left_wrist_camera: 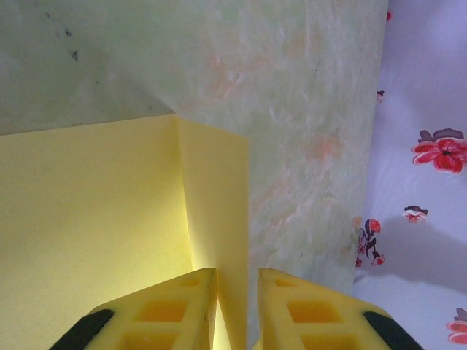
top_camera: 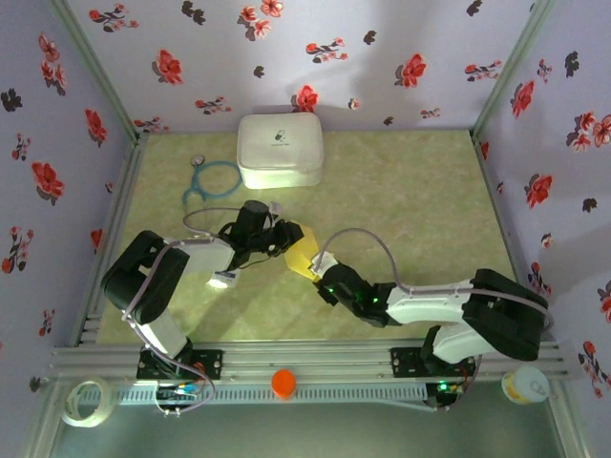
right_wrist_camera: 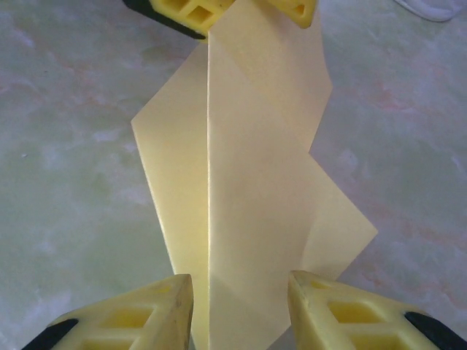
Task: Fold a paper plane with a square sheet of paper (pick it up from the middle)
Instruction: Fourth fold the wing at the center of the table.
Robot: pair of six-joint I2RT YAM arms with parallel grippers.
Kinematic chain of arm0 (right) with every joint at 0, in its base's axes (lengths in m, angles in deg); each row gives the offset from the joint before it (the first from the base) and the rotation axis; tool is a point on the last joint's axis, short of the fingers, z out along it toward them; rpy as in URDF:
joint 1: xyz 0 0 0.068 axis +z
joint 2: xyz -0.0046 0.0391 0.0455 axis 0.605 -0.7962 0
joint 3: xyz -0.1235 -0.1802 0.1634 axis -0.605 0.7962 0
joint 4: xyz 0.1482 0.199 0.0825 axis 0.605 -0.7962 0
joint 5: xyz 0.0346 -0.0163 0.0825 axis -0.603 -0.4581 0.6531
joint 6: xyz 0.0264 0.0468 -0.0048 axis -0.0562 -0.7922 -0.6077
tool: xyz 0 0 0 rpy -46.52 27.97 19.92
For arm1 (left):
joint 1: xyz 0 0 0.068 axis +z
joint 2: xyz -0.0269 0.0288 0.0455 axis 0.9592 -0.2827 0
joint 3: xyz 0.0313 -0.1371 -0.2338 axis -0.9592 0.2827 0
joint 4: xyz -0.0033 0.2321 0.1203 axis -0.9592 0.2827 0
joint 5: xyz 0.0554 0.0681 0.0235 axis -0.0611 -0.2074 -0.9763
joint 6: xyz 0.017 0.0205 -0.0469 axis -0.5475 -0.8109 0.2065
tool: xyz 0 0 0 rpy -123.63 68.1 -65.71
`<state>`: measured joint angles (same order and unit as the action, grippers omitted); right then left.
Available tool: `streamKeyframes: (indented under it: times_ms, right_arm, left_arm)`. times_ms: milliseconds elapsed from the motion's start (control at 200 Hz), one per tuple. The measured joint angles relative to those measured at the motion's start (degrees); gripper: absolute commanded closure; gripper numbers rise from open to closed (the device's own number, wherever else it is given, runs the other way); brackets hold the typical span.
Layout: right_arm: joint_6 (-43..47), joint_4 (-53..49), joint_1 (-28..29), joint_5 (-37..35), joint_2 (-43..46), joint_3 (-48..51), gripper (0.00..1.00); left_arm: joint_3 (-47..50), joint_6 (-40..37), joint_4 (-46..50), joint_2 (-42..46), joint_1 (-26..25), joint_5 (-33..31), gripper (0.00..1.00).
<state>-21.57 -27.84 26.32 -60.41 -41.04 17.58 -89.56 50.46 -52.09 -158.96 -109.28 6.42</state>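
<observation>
Loosely parted, left fingers and right fingers straddle the yellow paper.

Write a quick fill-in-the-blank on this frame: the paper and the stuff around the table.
1. The folded sheet of paper is ___ in colour.
2. In the top view, the blue ring lies to the ___ of the white case.
3. The small round thing on the near rail is ___ in colour.

Missing words: yellow; left; orange.
</observation>
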Motion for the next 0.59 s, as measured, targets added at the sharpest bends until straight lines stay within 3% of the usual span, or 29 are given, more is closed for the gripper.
streamKeyframes:
  times_ms: [385, 595]
  right_arm:
    - [-1.75, 6.08, 0.0, -4.31, -8.17, -1.62, 0.61]
    - [-2.67, 6.78, 0.0, -4.61, -10.1, -1.66, 0.68]
  left_arm:
    - [-0.37, 0.02, 0.0, -0.92, 0.37, 1.03, 0.83]
    - [-0.39, 0.02, 0.0, -0.92, 0.48, 1.07, 0.83]
